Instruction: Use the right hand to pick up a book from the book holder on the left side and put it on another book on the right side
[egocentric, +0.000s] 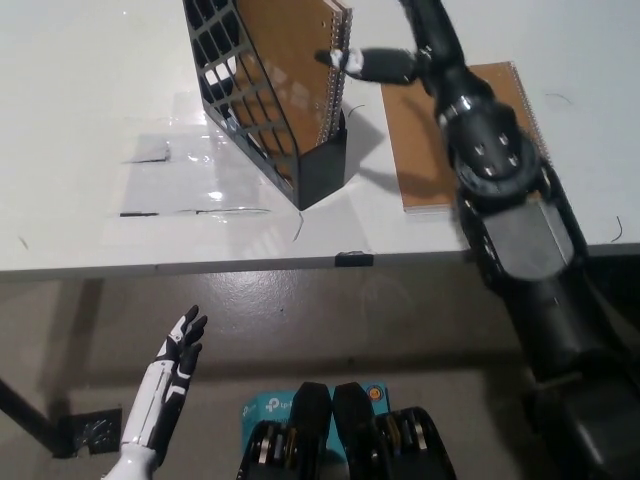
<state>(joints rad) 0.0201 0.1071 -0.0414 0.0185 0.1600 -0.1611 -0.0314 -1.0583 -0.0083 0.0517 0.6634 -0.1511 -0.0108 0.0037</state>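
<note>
Reaching over white table, our black right hand sits at spiral edge of upright brown spiral-bound book; book lies just left of fingertip, long axis near vertical, leaning in black lattice book holder. Grip: we cannot tell. Second brown spiral book flat, right. Right hand nearer; white left hand rests low, spread, empty.

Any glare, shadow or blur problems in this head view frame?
Head view: glare patches on the clear sheet left of the book holder; the holder casts a soft shadow rightward; the right hand looks slightly smeared; the notebook stays readable.
</note>
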